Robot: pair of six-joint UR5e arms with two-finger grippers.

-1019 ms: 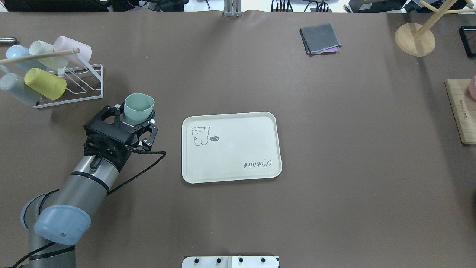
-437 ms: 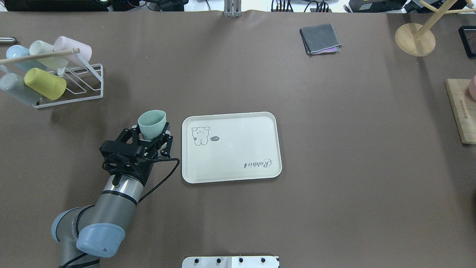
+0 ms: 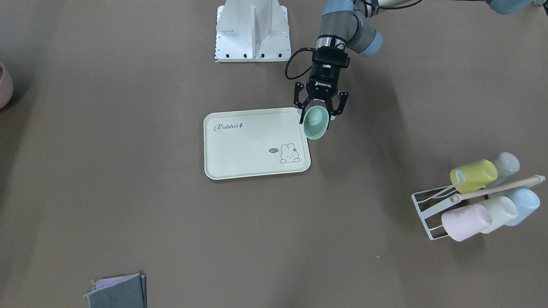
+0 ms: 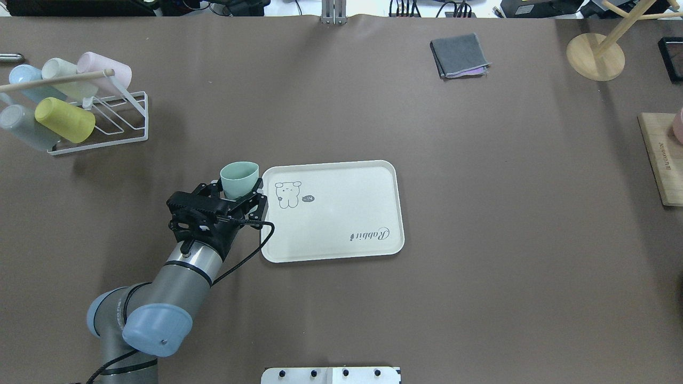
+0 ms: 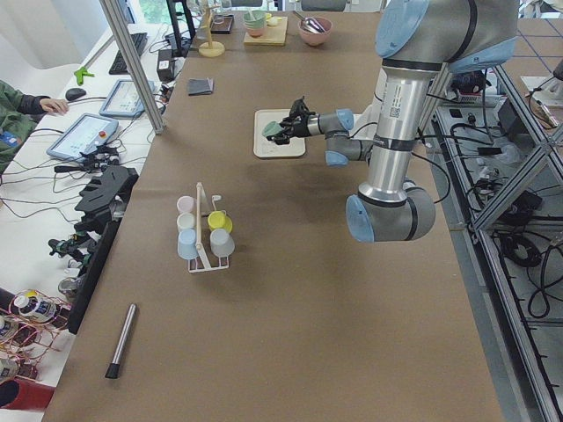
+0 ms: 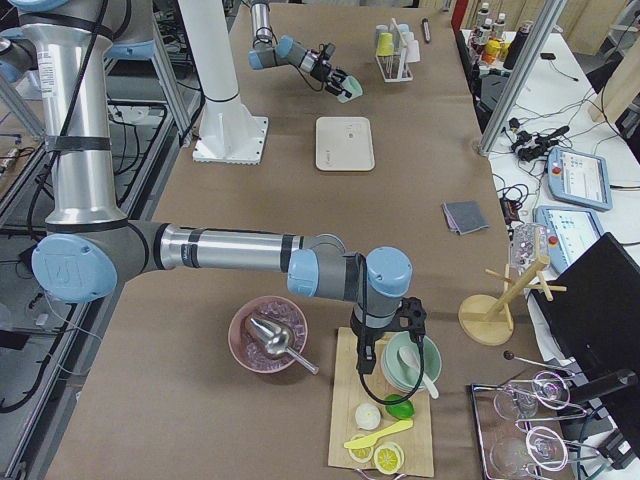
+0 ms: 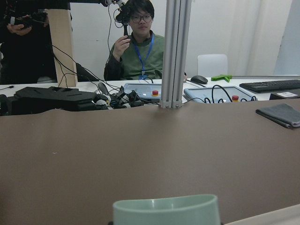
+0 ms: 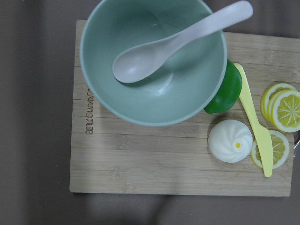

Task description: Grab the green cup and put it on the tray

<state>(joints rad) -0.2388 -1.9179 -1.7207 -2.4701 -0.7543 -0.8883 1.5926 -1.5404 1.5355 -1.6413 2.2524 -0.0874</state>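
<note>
At tray's left edge, beside the rabbit print: left gripper (image 4: 238, 191) clamped on green cup (image 4: 239, 178), fingers pressed to its lower wall. Cup held off the table (image 4: 480, 160), tilted, mouth facing away from robot. Tray (image 4: 331, 213) lies flat. Right gripper (image 6: 384, 350) hangs over board (image 8: 178, 173) carrying bowl (image 8: 192, 89) with spoon (image 8: 164, 47); its fingers stand wide open.

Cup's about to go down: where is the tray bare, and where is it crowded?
The tray is all bare; widest patch lies between the rabbit drawing and the Rabbit script. Tightest at the corner beside the left gripper holding the green cup.
</note>
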